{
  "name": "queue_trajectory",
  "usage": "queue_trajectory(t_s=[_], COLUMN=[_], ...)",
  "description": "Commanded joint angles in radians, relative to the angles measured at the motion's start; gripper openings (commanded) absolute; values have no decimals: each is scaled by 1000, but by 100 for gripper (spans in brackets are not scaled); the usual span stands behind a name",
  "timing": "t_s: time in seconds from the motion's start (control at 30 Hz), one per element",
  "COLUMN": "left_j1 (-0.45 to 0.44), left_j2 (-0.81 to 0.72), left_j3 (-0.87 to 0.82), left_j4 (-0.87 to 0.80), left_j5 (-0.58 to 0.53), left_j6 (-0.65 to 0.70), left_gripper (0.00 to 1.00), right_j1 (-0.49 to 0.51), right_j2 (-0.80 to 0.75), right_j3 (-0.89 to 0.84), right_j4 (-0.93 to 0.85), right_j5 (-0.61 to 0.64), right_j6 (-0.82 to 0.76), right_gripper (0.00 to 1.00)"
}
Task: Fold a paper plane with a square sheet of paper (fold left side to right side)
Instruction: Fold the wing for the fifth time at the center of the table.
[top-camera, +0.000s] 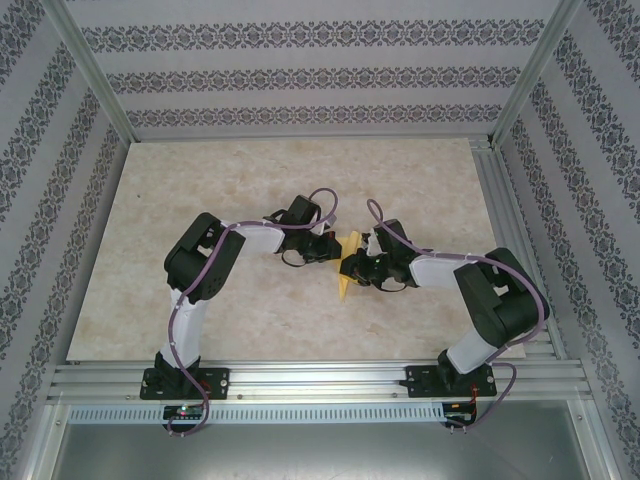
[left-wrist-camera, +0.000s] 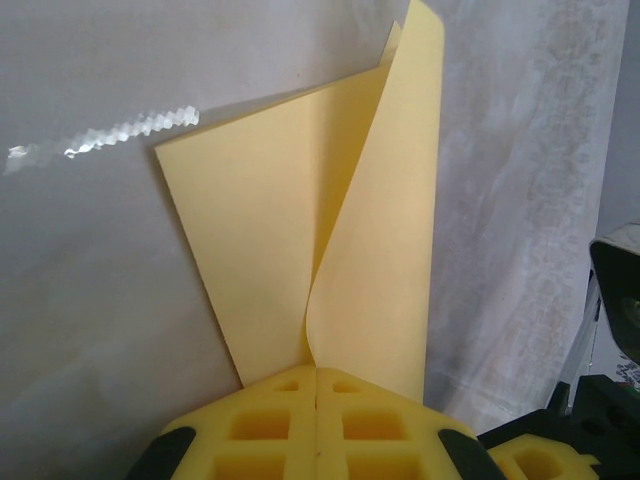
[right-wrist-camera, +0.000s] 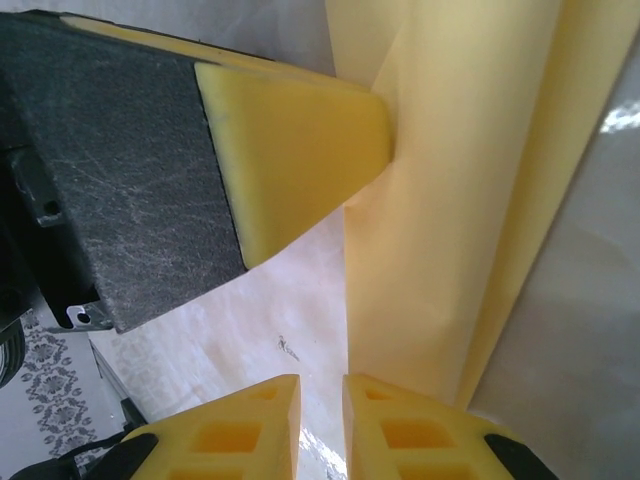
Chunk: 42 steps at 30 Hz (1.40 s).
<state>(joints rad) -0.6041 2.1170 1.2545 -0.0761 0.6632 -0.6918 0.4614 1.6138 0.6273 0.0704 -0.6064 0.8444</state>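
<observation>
Marble tabletop (top-camera: 200, 180) | left claw (left-wrist-camera: 317, 372) clamps yellow paper (left-wrist-camera: 260, 230) | right claw (right-wrist-camera: 322, 385) slightly ajar

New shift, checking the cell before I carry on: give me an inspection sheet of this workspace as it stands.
Surface: pale marbled table, flat.
Job's things: yellow paper, part-folded, one flap standing up, mid-table between the grippers.
Clutter: nothing seen.
Grippers: left gripper shut on the paper's corner; right gripper nearly closed, a narrow gap left, beside the paper's edge.
Cables: purple cables along both arms, looping over the wrists.
Surroundings: patterned walls, metal frame rails.
</observation>
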Motion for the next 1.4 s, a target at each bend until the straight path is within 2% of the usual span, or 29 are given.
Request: queue_trajectory(t_s=[0.0, 0.2, 0.43, 1.03, 1.37], left_j1=[14, 21, 29, 39, 41], left_j2=[37, 37, 38, 46, 51], left_j3=[20, 19, 23, 33, 34], left_j4=[4, 6, -2, -4, -3], left_j5=[-22, -27, -18, -14, -15], left_j6=[18, 19, 36, 37, 34], left_gripper=[0, 0, 0, 0, 0], right_j1=[15, 20, -33, -1, 6], right_j2=[25, 30, -114, -53, -40], right_j3=[-1, 6, 4, -27, -46], right_j4=[61, 73, -129, -74, -40], right_j5=[-3, -7, 54, 23, 16], right_j6=[16, 14, -102, -83, -61], right_gripper=[19, 19, 22, 23, 19])
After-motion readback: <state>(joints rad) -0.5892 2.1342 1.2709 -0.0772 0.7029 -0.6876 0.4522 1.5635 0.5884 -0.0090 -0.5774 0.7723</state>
